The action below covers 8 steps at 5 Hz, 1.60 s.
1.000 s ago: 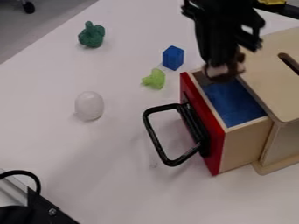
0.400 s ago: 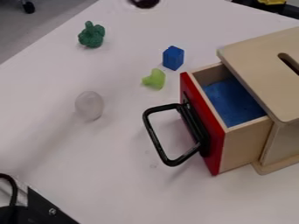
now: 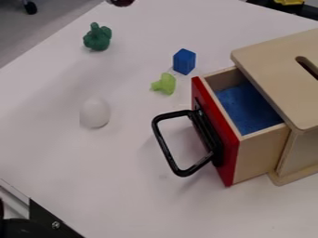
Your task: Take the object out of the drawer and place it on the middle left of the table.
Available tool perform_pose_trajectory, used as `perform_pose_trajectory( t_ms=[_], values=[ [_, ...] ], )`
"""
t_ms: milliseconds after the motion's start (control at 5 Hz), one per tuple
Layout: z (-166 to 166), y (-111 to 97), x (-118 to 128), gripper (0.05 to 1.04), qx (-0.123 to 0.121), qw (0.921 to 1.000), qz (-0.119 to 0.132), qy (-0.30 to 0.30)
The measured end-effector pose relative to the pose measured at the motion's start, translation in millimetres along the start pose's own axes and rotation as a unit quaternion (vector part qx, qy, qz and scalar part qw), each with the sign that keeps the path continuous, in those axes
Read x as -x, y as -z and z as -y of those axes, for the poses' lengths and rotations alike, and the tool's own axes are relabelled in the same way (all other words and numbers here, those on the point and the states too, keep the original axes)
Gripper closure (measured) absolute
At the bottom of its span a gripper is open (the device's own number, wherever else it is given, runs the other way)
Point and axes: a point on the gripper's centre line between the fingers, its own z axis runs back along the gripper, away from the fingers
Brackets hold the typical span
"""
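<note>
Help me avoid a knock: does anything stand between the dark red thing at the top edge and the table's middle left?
Likely yes: the green lump lies roughly along the way, and the white egg-shaped thing sits near the goal.

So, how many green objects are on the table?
2: a dark green one at the upper left, and a light green one beside the blue block. The box may hide more.

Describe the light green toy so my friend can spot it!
Find the wooden box and its red-fronted drawer. Left of its upper corner, below the blue block, lies the small light green toy with a stubby stem. The other green toy, farther up and left, is dark and bumpy.
</note>
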Motion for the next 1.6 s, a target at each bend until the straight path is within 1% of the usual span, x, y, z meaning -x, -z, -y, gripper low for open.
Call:
perform_pose_trajectory(
  t_ms=[200, 400, 600, 800, 1000, 1200, 1400, 1600],
  values=[
    [-24, 28, -5, 0.960, -0.001, 0.9993, -0.017, -0.034],
    [-36, 61, -12, 0.960, -0.002, 0.9974, -0.032, -0.065],
    [-39, 84, -19, 0.960, 0.003, 0.9960, -0.042, -0.078],
    [-36, 116, -17, 0.960, 0.021, 0.9923, -0.067, -0.101],
    [-35, 135, -18, 0.960, 0.018, 0.9905, -0.086, -0.106],
    [-31, 153, -18, 0.926, 0.019, 0.9892, -0.106, -0.099],
    [-29, 152, -20, 0.698, -0.005, 0.9866, -0.126, -0.103],
    [-19, 151, -22, 0.381, -0.013, 0.9872, -0.127, -0.095]
  ],
)
